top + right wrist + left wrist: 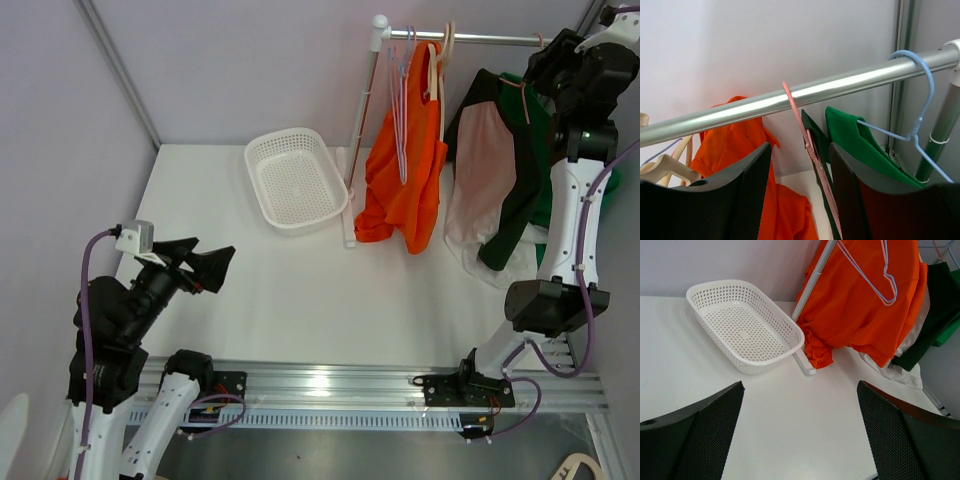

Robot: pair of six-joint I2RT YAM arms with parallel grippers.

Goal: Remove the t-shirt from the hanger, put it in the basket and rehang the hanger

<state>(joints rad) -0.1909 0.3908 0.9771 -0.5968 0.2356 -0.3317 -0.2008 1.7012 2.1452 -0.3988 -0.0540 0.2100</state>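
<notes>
Right wrist view caught the pink hanger (805,129) hooked over the steel rail (740,107) near its right end, with the dark green and pink t-shirt (487,165) draped on it. The right gripper (800,150) stood with its fingers apart on either side of the hanger's neck, not clamped. An orange t-shirt (865,300) hung toward the rail's left end. Over the tabletop's (300,300) near left corner the left gripper (800,386) gaped wide, facing a white basket (747,325).
</notes>
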